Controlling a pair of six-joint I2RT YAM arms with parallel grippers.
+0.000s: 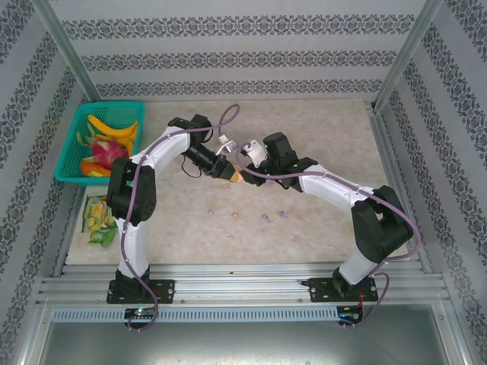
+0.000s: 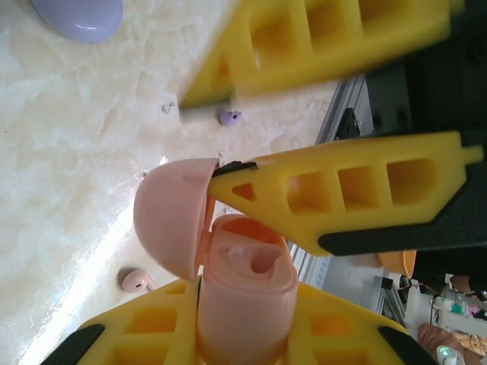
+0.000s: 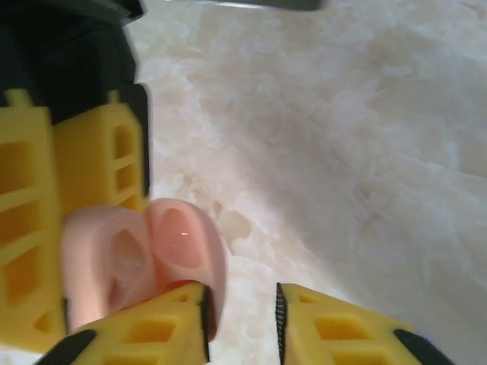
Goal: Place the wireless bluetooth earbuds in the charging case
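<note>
My left gripper [image 2: 247,323] is shut on the pink charging case [image 2: 247,296], held above the table with its lid [image 2: 171,220] swung open. No earbud sits in either well of the case. My right gripper [image 3: 242,319] is open beside the lid, and its left pad touches the lid's [image 3: 186,243] edge. Its yellow fingers [image 2: 342,198] reach in from the right in the left wrist view. A pink earbud [image 2: 137,280] and a purple earbud [image 2: 230,118] lie on the table. From above, the two grippers meet at the case [image 1: 238,178].
A purple case [image 2: 76,15] lies on the marble table. A green basket [image 1: 76,129] of fruit stands at the far left, with snack bags [image 1: 97,217] in front of it. Small purple pieces [image 1: 266,218] lie mid-table. Metal rails run along the near edge.
</note>
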